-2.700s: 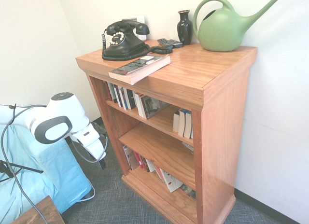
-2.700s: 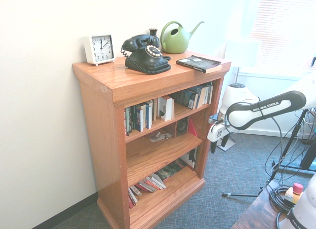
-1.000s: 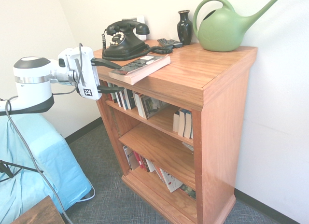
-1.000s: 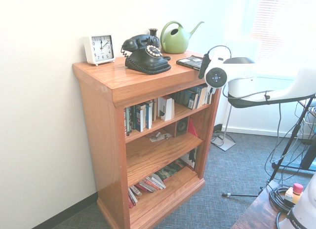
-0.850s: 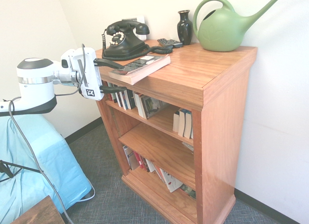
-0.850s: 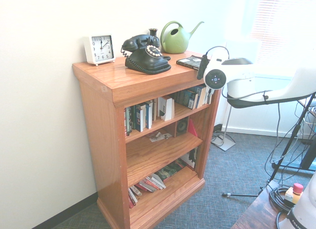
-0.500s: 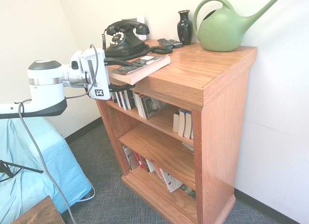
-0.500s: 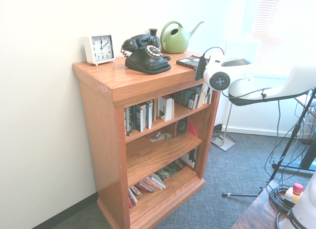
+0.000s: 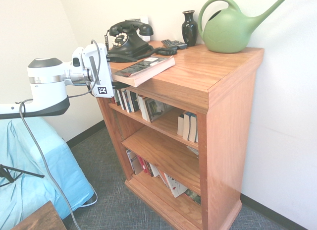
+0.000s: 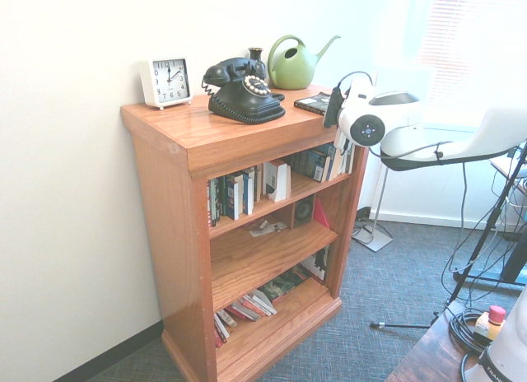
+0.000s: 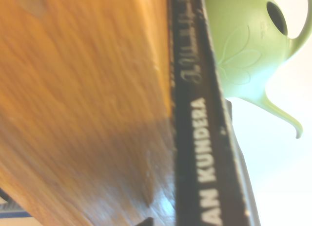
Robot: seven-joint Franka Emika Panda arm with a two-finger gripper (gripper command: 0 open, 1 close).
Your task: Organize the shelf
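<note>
Shelf (image 9: 218,86) stands against the white wall. Paperback book (image 9: 143,69) lies flat at the top's front edge, overhanging it. Gripper (image 9: 115,71), held level, jaws spread above and below the book's overhanging end. Black rotary telephone (image 9: 127,40) and green watering can (image 9: 233,27) stand behind.

1st ext cam: stands off the shelf (image 9: 218,141) at its watering-can end, raised, looking down across the top and open front; arm comes in from pic left. 2nd ext cam: opposite side, off the clock (image 10: 165,81) end, a bit further back, facing the window; arm comes in from right. Both share the shelf front, phone (image 9: 126,40), green watering can (image 9: 233,29) and book (image 9: 143,69). Wrist cam: very close, level, looking along the shelf top; book spine (image 11: 202,153) fills mid-frame, can behind, blurred.
</note>
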